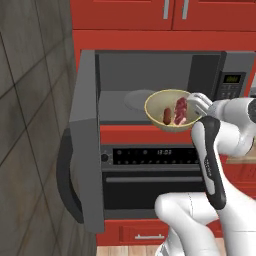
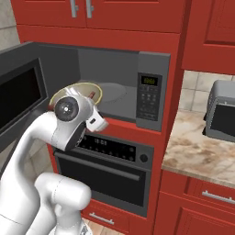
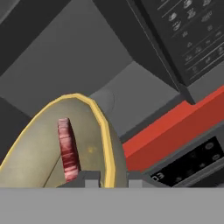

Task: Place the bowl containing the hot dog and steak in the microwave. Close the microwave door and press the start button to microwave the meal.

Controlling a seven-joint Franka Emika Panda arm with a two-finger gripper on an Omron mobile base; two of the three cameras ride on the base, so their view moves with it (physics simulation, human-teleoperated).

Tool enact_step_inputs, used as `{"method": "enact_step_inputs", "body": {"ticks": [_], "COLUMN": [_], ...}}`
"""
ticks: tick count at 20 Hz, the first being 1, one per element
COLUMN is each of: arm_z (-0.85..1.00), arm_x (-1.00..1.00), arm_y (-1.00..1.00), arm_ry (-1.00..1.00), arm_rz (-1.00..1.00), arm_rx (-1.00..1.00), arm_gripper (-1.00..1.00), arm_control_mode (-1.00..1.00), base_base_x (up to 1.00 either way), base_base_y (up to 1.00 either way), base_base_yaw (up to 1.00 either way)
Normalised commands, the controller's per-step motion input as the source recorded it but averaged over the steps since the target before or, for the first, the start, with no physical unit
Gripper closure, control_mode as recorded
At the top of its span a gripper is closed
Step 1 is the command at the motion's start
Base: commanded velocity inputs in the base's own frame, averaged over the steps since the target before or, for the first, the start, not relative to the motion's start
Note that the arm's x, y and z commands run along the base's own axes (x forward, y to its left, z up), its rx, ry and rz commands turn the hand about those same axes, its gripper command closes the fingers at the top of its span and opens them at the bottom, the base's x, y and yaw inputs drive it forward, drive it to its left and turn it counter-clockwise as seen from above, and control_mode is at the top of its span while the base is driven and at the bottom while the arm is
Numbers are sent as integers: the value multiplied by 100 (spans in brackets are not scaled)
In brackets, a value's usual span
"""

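This is a home kitchen. Red cabinets point(image 2: 124, 13) with metal bar handles line the wall, and a dark grey built-in microwave point(image 1: 165, 85) sits in them with its door point(image 1: 85, 140) swung open to the left. Directly beneath it is a black-windowed oven point(image 1: 150, 185) with a horizontal bar handle and a clock display. To the right, a marbled stone worktop point(image 2: 197, 147) carries a silver toaster oven point(image 2: 222, 110), backed by pale tiles. The floor below is wood.

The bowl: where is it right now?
The bowl is held by the hand at the open microwave mouth, above the oven.
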Motion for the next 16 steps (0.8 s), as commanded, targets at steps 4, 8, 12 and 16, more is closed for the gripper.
{"method": "enact_step_inputs", "body": {"ticks": [4, 8, 12, 16], "arm_z": [1, 5, 1, 1], "arm_x": [23, 24, 34, 49], "arm_y": [0, -4, -7, -3], "arm_ry": [-1, 0, 2, 3], "arm_rz": [-17, -5, -1, -1], "arm_rx": [13, 8, 2, 2], "arm_gripper": [100, 100, 100, 100], "arm_control_mode": [-100, -100, -100, -100], "base_base_x": [0, 0, 0, 0], "base_base_y": [0, 0, 0, 0], "base_base_yaw": [0, 0, 0, 0]}}
